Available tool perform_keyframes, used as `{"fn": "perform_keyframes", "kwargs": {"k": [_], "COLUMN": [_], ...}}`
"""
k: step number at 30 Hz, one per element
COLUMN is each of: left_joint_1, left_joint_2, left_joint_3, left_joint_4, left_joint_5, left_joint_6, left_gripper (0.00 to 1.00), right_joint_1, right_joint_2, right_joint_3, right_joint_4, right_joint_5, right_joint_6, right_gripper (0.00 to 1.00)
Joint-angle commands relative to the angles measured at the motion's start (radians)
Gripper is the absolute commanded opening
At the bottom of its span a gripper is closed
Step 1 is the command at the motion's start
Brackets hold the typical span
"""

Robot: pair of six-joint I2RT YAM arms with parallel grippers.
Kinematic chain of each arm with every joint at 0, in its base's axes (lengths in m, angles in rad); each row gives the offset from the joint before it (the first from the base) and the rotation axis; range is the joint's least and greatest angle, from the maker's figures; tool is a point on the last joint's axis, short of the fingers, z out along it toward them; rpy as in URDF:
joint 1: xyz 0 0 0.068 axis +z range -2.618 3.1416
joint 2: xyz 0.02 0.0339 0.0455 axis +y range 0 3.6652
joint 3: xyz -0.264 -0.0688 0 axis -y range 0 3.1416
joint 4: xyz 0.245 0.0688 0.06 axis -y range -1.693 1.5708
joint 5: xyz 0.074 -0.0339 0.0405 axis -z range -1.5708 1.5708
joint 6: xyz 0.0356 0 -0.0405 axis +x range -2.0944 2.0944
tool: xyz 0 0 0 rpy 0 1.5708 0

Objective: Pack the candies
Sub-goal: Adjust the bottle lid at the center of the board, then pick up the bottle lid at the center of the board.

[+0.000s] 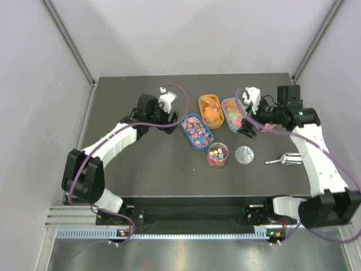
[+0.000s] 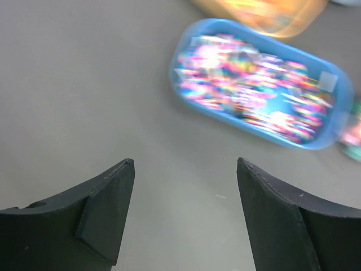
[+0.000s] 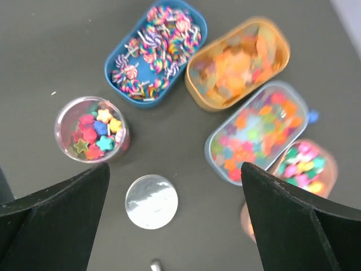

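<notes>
Candies (image 3: 153,53) lay sorted in oval trays (image 3: 111,68) mid-table. In the top view each tray's long axis ran diagonally, far-left to near-right. Star pieces filled a clear cup (image 3: 59,132). Left gripper (image 2: 185,169) and right gripper (image 3: 175,169) both hung released, grasping nothing.

multicoloured candies (image 3: 155,51), sorted in trays (image 3: 109,66), clear cup (image 3: 58,129)

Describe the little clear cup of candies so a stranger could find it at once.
On the dark table, find the blue oval tray near the middle. The clear cup stands just off its near right end. Unlike the oval trays it is round, and unlike the flat lid beside it, it holds star-shaped candies.
</notes>
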Motion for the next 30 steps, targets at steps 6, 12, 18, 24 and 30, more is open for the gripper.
{"fn": "perform_keyframes", "kwargs": {"k": [6,12,18,24,30], "left_joint_1": [-0.072,0.055,0.1,0.103,0.104], "left_joint_2": [-0.182,-0.21,-0.157,-0.134,-0.112], "left_joint_3": [-0.182,-0.27,-0.233,-0.219,-0.219], "left_joint_4": [0.076,0.087,0.109,0.112,0.112], "left_joint_5": [0.029,0.071,0.057,0.057,0.055], "left_joint_6": [-0.105,-0.219,-0.205,-0.197,-0.193], "left_gripper": [0.78,0.75,0.75,0.75,0.75], "right_joint_1": [0.094,0.086,0.085,0.085,0.085], "right_joint_2": [0.034,0.066,0.213,0.275,0.333], "right_joint_3": [-0.082,-0.292,-0.268,-0.266,-0.214], "right_joint_4": [-0.113,-0.044,-0.027,0.014,-0.026], "right_joint_5": [0.228,0.322,0.323,0.325,0.312], "right_joint_6": [-0.458,-0.75,-0.775,-0.787,-0.789], "right_gripper": [1.0,1.0,1.0,1.0,1.0]}}
